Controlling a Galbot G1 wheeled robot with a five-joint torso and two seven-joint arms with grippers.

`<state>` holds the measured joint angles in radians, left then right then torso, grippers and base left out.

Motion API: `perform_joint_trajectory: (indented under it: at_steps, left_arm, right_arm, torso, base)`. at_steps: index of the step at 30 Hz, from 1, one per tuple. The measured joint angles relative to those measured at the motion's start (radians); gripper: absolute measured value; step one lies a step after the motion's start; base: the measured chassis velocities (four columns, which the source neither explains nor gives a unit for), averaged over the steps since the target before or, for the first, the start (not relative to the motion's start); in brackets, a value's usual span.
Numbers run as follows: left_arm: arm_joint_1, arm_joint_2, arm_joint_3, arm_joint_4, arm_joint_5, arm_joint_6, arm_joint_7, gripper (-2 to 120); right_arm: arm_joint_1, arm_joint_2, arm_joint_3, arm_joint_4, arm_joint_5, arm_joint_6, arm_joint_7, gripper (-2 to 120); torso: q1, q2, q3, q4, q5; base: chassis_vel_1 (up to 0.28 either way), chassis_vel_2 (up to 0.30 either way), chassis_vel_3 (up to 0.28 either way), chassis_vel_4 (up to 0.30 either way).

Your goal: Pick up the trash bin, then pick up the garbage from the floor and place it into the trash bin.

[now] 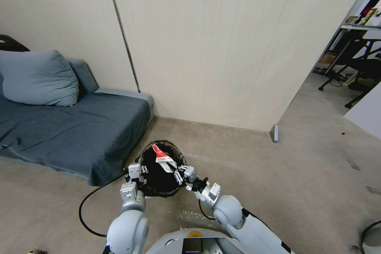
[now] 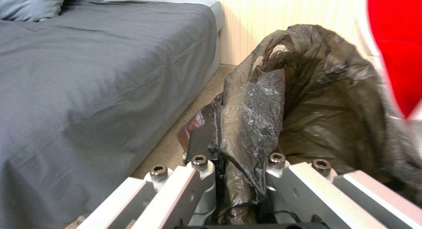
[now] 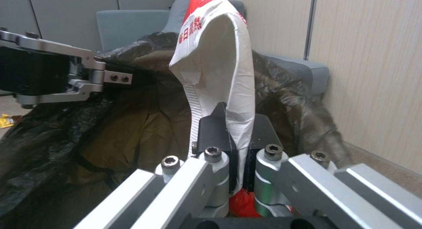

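Bin (image 1: 158, 184): held off the carpet beside the sofa (image 1: 67, 127).
Left pincer (image 1: 139, 171): clamped on bin's bagged rim.
Right pincer (image 1: 180, 172): closed on red-white packet (image 1: 160, 158), apparently over the bin's mouth.

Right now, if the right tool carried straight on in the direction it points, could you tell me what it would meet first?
Probably the black bag lining of the trash bin. The right tool, shut on a red-white packet, points across the bin's mouth, so the far side of the liner looks first in line, though depth is unclear.
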<state>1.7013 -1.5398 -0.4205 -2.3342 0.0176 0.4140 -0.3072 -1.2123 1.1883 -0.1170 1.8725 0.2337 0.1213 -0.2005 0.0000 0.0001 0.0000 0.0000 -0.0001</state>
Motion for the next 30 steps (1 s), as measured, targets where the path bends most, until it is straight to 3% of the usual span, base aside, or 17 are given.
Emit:
perform_joint_trajectory:
  at_steps: [10,30]
  left_arm:
    - [0.001,-0.002,0.007,0.0,0.006,-0.002,-0.001,7]
    - [0.011,0.0,0.017,-0.006,-0.012,-0.035,-0.001,7]
  right_arm:
    - [0.018,0.019,-0.015,-0.046,-0.025,-0.001,0.006,0]
    - [-0.054,-0.005,0.005,-0.02,-0.074,0.028,-0.012,72]
  torso:
    - [0.0,0.0,0.0,0.0001,0.0001]
    - [0.0,0.0,0.0,0.0,0.0]
  base:
    - [0.0,0.0,0.0,0.0]
    - [0.0,0.0,0.0,0.0]
